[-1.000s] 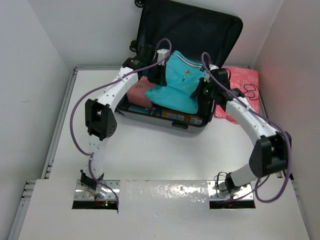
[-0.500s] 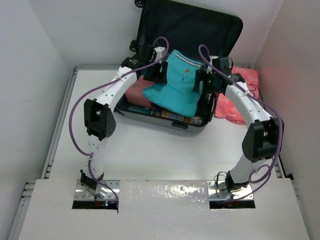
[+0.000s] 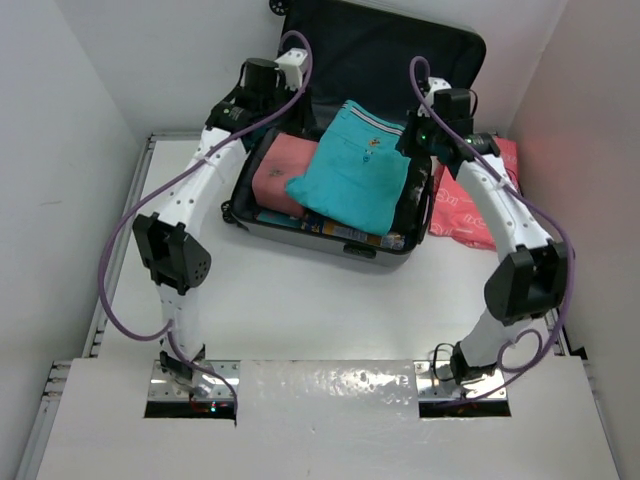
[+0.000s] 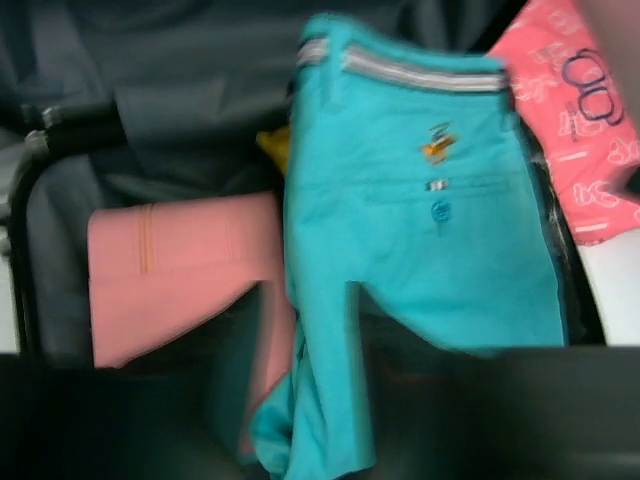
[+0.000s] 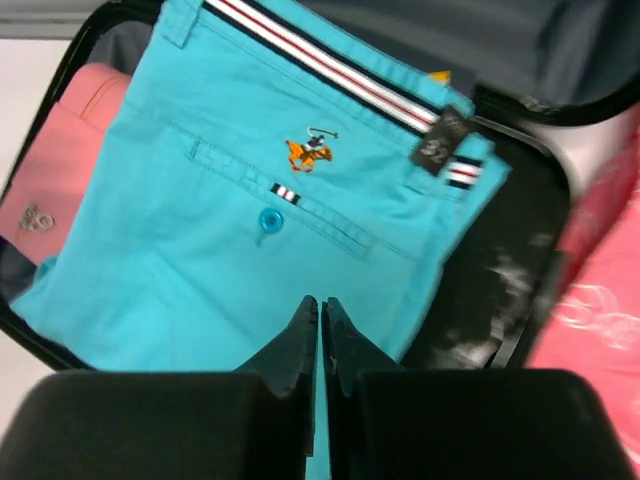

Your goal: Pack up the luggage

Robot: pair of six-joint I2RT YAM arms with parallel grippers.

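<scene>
luggage point(image 3: 322, 231) open, turquoise shorts point(image 3: 358, 182) lying on top inside. right hand point(image 5: 319, 303) over luggage's right side, fingers together, empty. left hand point(image 3: 264, 84) above luggage's back-left corner, can't tell its spread.

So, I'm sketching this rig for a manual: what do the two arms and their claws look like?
The left arm and right arm have white links and chunky black joint housings. A purple cable loops along each. The right claw has two black tapering fingers. Silver plates hold the bases.
</scene>
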